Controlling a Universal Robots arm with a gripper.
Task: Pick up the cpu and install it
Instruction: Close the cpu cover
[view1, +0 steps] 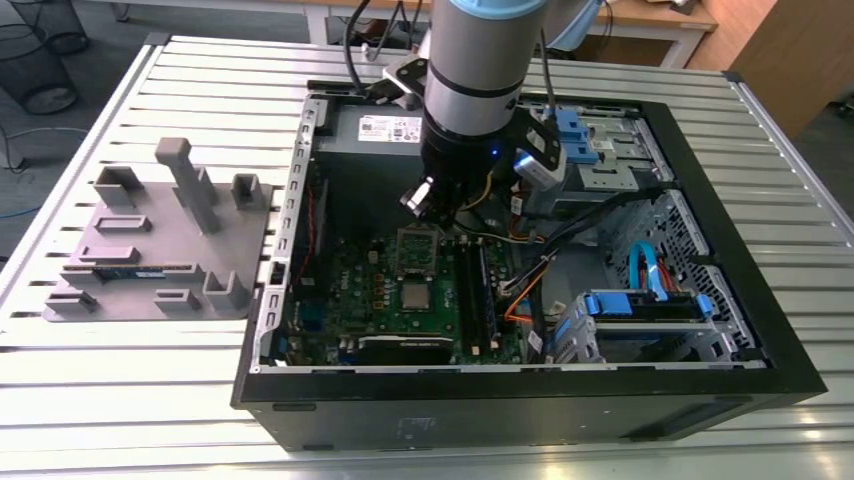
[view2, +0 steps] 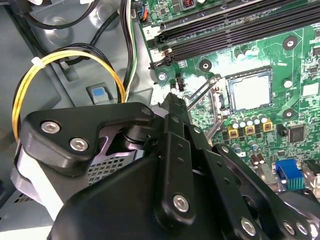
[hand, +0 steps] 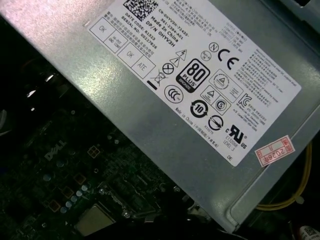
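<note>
Exterior view recorded one cpu (view1: 418, 295) lying flat in its socket on the motherboard (view1: 387, 300), inside the open computer case (view1: 534, 400). Its shiny top faced up; being square, it presented no long axis, and its edges ran parallel to the board's edges. The chip was also noted in the second wrist view (view2: 248, 93), where the socket's thin metal lever stood raised beside it. One gripper (view1: 430, 200) hung over the board, just beside the hinged socket frame (view1: 418, 248) and apart from the cpu, which lay beyond that frame. Its fingers were together. One power supply (view1: 374, 128) sat behind the arm.
</note>
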